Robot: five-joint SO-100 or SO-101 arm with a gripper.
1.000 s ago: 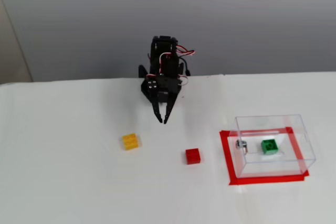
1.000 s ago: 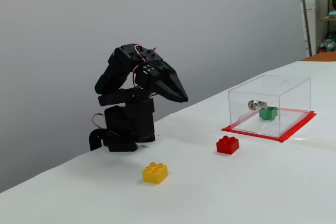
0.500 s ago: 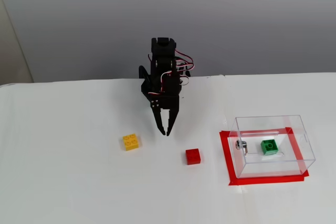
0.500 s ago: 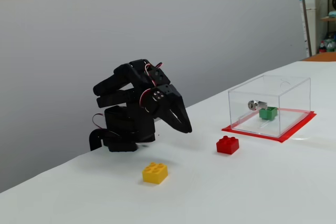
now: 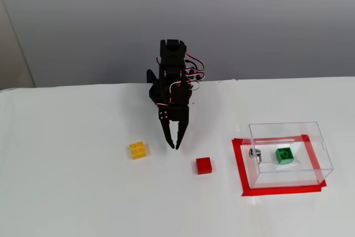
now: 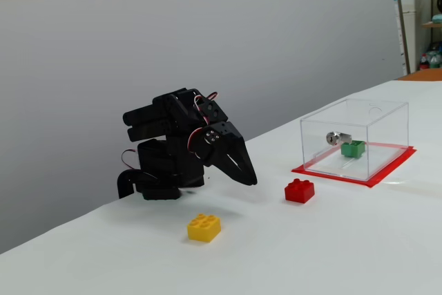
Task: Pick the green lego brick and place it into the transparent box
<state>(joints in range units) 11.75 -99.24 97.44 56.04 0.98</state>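
The green lego brick (image 5: 284, 155) lies inside the transparent box (image 5: 316, 137), near its small metal knob (image 5: 255, 153); both fixed views show it, the other one with the brick (image 6: 353, 148) in the box (image 6: 376, 112). My black gripper (image 5: 177, 145) is folded back near the arm's base, pointing down at the table, with its jaws shut and empty. It hangs between the yellow brick (image 5: 138, 150) and the red brick (image 5: 203, 165), well left of the box. It also shows in the other fixed view (image 6: 251, 181).
The box stands on a red taped rectangle (image 5: 239, 162). The yellow brick (image 6: 204, 227) and the red brick (image 6: 299, 190) lie loose on the white table. A grey wall runs behind the table's far edge.
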